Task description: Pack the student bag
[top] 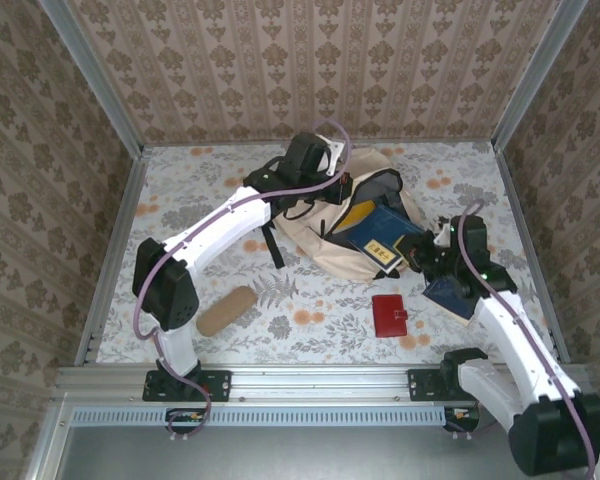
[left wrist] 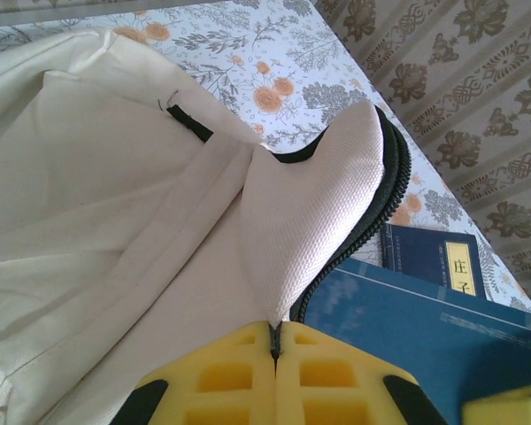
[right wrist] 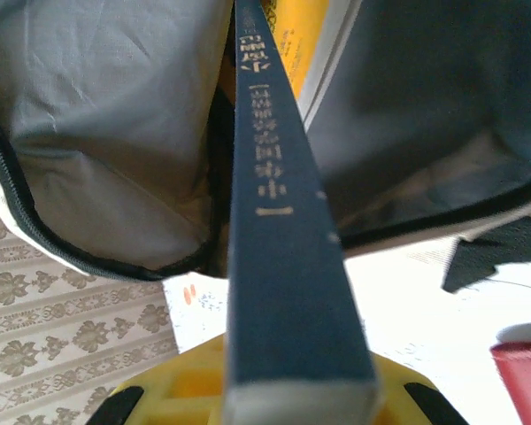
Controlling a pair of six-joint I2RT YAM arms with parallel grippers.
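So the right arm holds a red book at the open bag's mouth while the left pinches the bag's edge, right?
Wrong colour: the right wrist view shows the right gripper holding a dark blue book. The left gripper does pinch the student bag.

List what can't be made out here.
- Right wrist view: inside of the student bag, blocked by the blue book in the right gripper; spine lettering blurred.
- Right wrist view: red wallet, cut by the right edge.
- Top view: dark blue item, mostly covered by the right arm.
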